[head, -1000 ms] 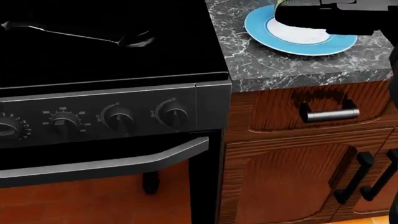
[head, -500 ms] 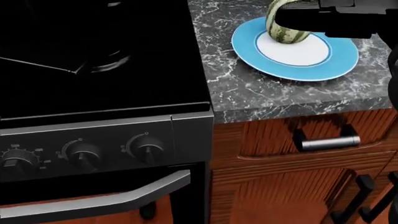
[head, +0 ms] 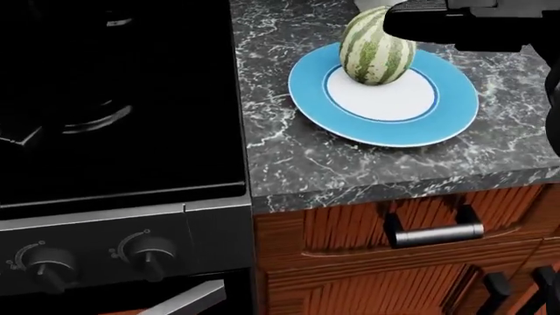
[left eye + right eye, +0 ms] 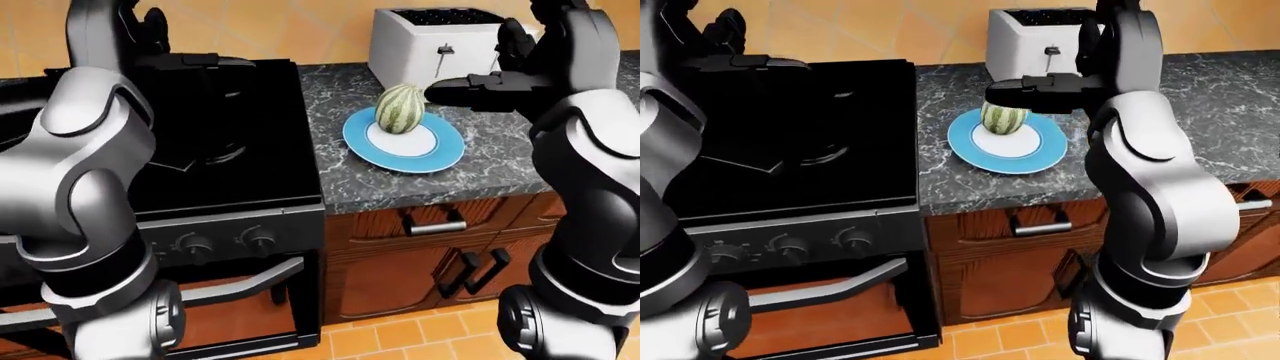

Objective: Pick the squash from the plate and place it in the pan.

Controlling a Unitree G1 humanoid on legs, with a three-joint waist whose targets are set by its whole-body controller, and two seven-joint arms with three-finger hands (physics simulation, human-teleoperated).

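A striped green squash (image 4: 400,109) stands on end on a blue plate (image 4: 404,149), near the plate's upper rim in the left-eye view. The plate rests on a dark marble counter (image 3: 297,164), just to the right of a black stove (image 4: 215,161). A white toaster (image 4: 440,41) sits above the plate, close behind it.

The right hand (image 4: 480,88) hangs just to the right of the squash and slightly above it, fingers stretched out flat toward it and not closed on anything. Whether a fingertip touches the squash cannot be told. The left hand (image 4: 205,60) is held over the stove, far from the plate; its fingers look extended and empty.

The step in hand appears to be the reach for the squash; no grasp is made yet. The next move likely calls for lowering the right hand and wrapping its fingers round the squash's middle.

The squash's long axis is upright, narrower end pointing up, tilted little if at all. A pan shows only dimly on the stove.
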